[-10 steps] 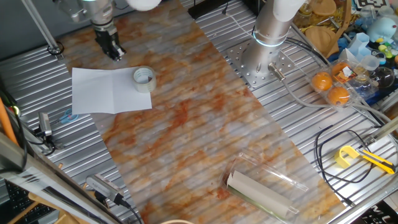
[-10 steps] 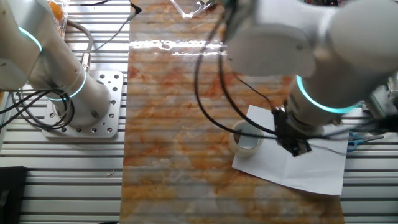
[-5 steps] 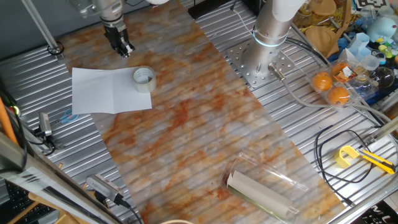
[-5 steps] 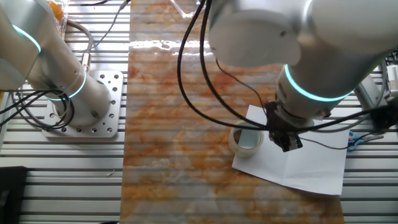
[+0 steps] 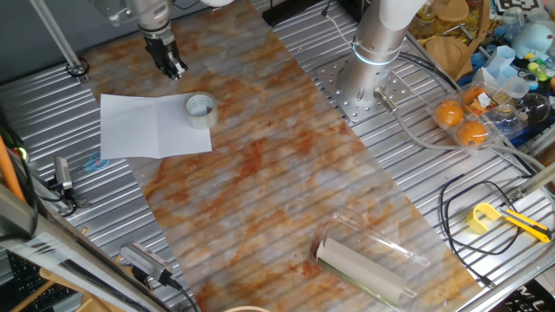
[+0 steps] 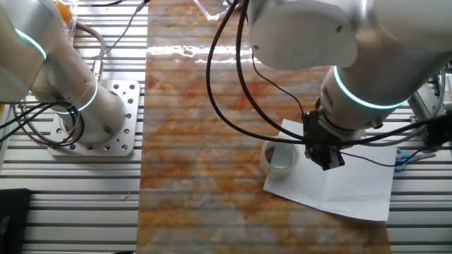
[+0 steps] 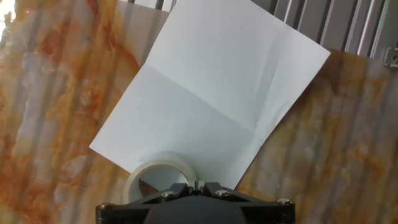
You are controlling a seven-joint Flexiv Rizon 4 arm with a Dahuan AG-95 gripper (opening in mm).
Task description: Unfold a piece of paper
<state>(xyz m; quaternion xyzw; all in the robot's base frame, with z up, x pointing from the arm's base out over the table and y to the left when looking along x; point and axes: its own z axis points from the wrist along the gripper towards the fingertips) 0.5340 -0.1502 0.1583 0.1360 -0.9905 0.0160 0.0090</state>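
The piece of paper (image 7: 211, 93) lies below me and ahead of my fingers, spread flat on the marbled mat (image 5: 286, 165) with its centre crease showing as a faint line across the middle. As far as I can judge, the unfolding is done: both halves rest level, and no flap stands up. All that looks left for me is to draw off, or perhaps to press the crease flatter if that is wanted.

My gripper (image 5: 170, 66) hangs above the mat, lifted off the sheet and holding nothing. From the hand view my fingertips seem drawn together, closed on air.

Just under me, the tape roll (image 7: 158, 176) sits on the middle of the sheet's near edge, touching it and weighing that edge down. The far corners of the paper reach past the mat onto the ribbed metal table (image 5: 52, 104).

Room is generous: the mat runs bare well away from me, and the rolled sheet in clear plastic (image 5: 364, 264) lies at its far end. The only thing I must clear on any descent is the roll.
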